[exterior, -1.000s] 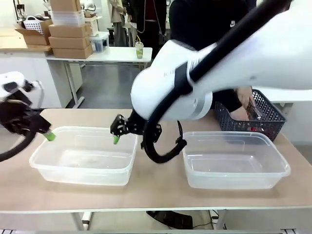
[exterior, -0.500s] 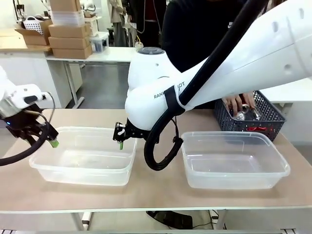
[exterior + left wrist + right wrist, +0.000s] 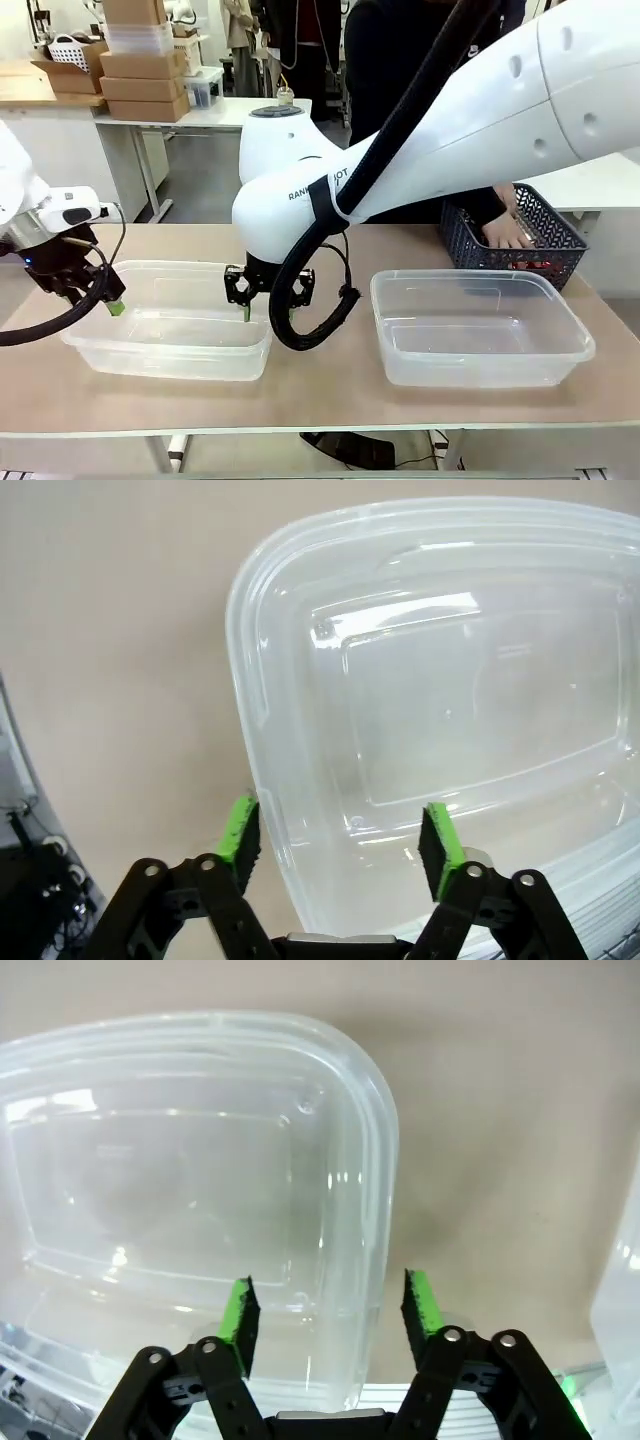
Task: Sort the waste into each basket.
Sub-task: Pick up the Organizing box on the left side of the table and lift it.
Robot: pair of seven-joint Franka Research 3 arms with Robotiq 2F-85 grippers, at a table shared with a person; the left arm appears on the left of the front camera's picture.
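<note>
Waste – none in either clear tub yet. The only likely piece is a red scrap (image 3: 530, 265) glimpsed through the side of a dark mesh basket (image 3: 562, 238) at the far right of the table (image 3: 320, 395). A person's hand (image 3: 510, 235) is down inside that basket; what else it holds is too hidden to tell.

Left tub (image 3: 90, 350) – empty, bare bottom clear in both wrist views. Right tub (image 3: 480, 372) – empty too, standing just in front of the mesh basket.

Left gripper (image 3: 112, 303) – at the left tub's outer end. The left wrist view has the jaws open (image 3: 340, 840), green pads either side of the tub's rim (image 3: 240, 660), one outside over the table and one inside. Nothing held.

Right gripper (image 3: 247, 308) – reaches across to the same tub's inner end. In the right wrist view the jaws stand apart (image 3: 327, 1320) astride the rim (image 3: 385, 1160), not yet pinching it, nothing in them.

Progress, as judged: sorting proper not begun. No item has reached a tub and no gripper carries anything. Both arms look occupied with the left tub itself – perhaps about to take hold of it – while the litter sits at the person's end. All of the sorting is left.
</note>
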